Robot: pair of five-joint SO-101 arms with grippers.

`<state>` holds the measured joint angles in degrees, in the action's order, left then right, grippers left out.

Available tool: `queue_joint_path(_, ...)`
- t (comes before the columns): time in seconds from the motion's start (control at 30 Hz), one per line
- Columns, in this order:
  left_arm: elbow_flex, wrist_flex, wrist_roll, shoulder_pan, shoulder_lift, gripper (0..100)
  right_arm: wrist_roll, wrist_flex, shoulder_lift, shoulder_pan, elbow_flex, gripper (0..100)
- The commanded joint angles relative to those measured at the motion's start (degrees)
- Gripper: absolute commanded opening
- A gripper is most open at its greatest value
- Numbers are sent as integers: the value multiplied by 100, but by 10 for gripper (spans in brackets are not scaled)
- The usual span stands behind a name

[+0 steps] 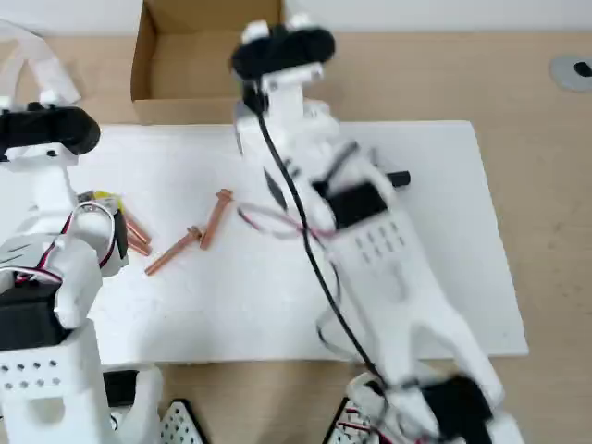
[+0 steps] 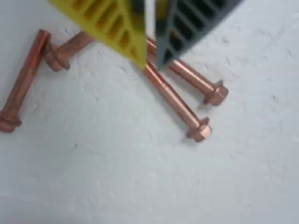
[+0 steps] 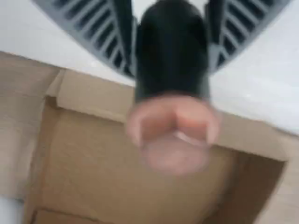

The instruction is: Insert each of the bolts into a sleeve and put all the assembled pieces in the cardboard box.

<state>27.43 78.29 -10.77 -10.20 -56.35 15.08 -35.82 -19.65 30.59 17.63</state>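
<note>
The right gripper [image 3: 170,44] is clamped on a black sleeve [image 3: 170,56] with a copper bolt already seated in it, the bolt's flanged head [image 3: 173,135] sticking out past the sleeve's end. From where I stand that arm is stretched across the white mat [image 1: 416,277] to the far side, and the piece hangs over the open cardboard box [image 1: 143,69]. Its long axis is roughly level. The head looks to sit just beyond the near wall rather than over the middle, so I'd say letting go is the step in hand. The piece should land inside, though close to that wall. Over at the left, the left gripper [image 2: 150,63] has its yellow and black fingers drawn close, with only a sliver of mat showing between them and nothing I can see held. Its tips hover right above two loose bolts [image 2: 175,100] [image 2: 196,81] that lie side by side, nearly parallel, shafts slanting across the line of the fingers. Two more bolts [image 1: 217,217] [image 1: 174,252] lie a little to the right, ends almost meeting in a shallow V. The first two are far nearer the left arm than the right, so the next pick is its to make.
</note>
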Motion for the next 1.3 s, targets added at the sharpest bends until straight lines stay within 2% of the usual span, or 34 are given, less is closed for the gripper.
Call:
queue_joint_path(0.0, 97, -123, -44, -88, 13, 12, 62, 211, 1121, -171, -1402, 9)
queue_joint_path(0.23, 431, -123, -44, -62, 13, 12, 26, 211, 2993, -198, -3213, 9)
queue_joint_path(0.63, 536, -123, -44, -97, 13, 12, 9, 211, 6009, -769, -6316, 9)
queue_joint_path(0.93, 536, -105, -18, -97, 13, 12, -527, 167, 8303, -963, -8963, 11)
queue_joint_path(1.27, 826, -114, -35, -97, 4, 12, -615, 0, 9798, -989, -10431, 12)
